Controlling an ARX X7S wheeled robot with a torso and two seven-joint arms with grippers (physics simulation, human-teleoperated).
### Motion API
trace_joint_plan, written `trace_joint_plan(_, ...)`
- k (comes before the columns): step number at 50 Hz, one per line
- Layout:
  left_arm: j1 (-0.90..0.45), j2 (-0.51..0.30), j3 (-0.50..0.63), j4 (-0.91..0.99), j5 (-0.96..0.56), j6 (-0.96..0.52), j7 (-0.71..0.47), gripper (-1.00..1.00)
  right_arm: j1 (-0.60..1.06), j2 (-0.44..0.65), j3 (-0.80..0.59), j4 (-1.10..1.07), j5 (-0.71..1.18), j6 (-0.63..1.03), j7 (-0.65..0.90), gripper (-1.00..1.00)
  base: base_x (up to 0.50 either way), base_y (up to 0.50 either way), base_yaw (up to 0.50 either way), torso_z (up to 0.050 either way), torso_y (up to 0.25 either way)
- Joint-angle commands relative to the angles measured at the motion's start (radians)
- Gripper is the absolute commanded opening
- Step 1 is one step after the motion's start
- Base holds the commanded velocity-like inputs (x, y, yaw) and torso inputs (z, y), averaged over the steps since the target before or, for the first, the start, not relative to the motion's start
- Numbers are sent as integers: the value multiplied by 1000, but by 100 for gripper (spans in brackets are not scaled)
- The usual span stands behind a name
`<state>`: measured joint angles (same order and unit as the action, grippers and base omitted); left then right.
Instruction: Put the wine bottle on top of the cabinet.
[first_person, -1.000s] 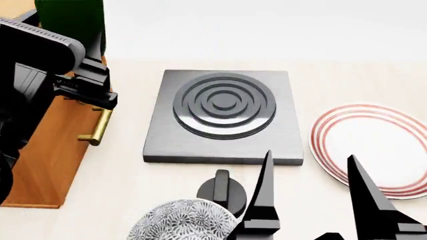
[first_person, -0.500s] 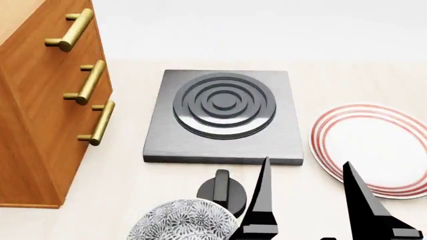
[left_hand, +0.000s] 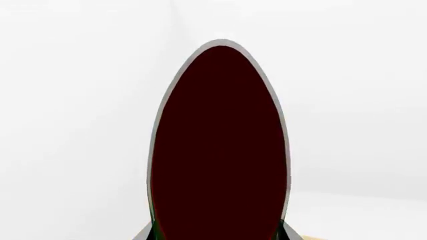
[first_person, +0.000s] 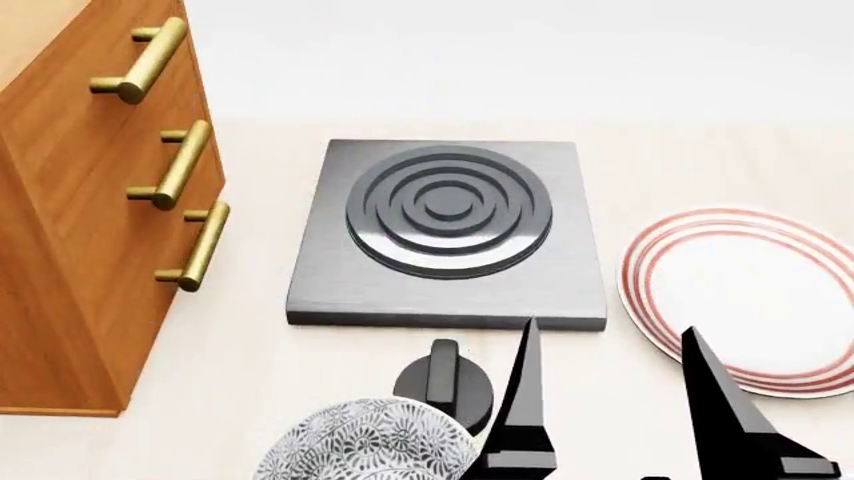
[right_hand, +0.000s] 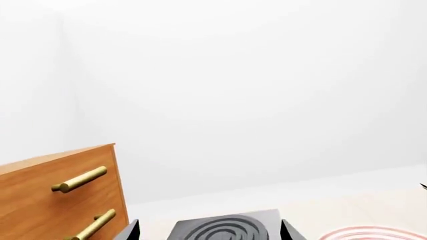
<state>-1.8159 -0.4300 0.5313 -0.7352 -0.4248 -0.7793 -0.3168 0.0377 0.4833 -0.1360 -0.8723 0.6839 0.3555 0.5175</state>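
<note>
The wine bottle (left_hand: 220, 150) fills the left wrist view as a dark, near-black oval with a thin grey edge, seen very close. It sits between the left gripper's (left_hand: 217, 236) fingertips, which show only as grey corners on either side of it. The bottle and the left gripper are out of the head view. The orange-brown cabinet (first_person: 80, 250) with brass bar handles stands at the left of the head view and also shows in the right wrist view (right_hand: 60, 200). My right gripper (first_person: 621, 400) is open and empty, low in front of the stove plate; it also shows in the right wrist view (right_hand: 210, 235).
A grey square stove plate (first_person: 447, 225) with raised rings lies in the middle of the pale counter. A red-ringed white plate (first_person: 747, 290) lies at the right. A patterned bowl (first_person: 367, 440) and a black knob-like object (first_person: 447, 385) sit near the front edge.
Earlier the left arm with the green bottle stood over the cabinet at the head view's upper left; it has since left that view. The right gripper has barely shifted.
</note>
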Motion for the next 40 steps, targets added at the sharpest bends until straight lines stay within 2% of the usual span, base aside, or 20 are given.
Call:
trace_joint_plan(1, -5, 57, -36, -75, -5, 83, 45, -100, -12, -20, 18, 8, -28, -12, -27, 100, 0, 0, 0, 0, 0)
trace_joint_plan(13, 64, 56, -79, -51, -56, 59, 39, -100, -14, -13, 16, 1, -24, -10, -19, 100, 0, 0, 0, 0, 1)
trace_joint_plan(15, 83, 51, -47, -32, -57, 29, 81, -100, -12, -13, 13, 1, -24, -8, -18, 100, 0, 0, 0, 0, 0)
trace_joint_plan(22, 150, 43, -115, -2, -111, 27, 44, -100, -12, -13, 7, 4, -26, -8, -17, 100, 0, 0, 0, 0, 1)
trace_joint_plan(40, 282, 21, -142, 47, -140, 14, 6, -100, -10, -13, -7, 15, -34, -15, -19, 100, 0, 0, 0, 1, 1)
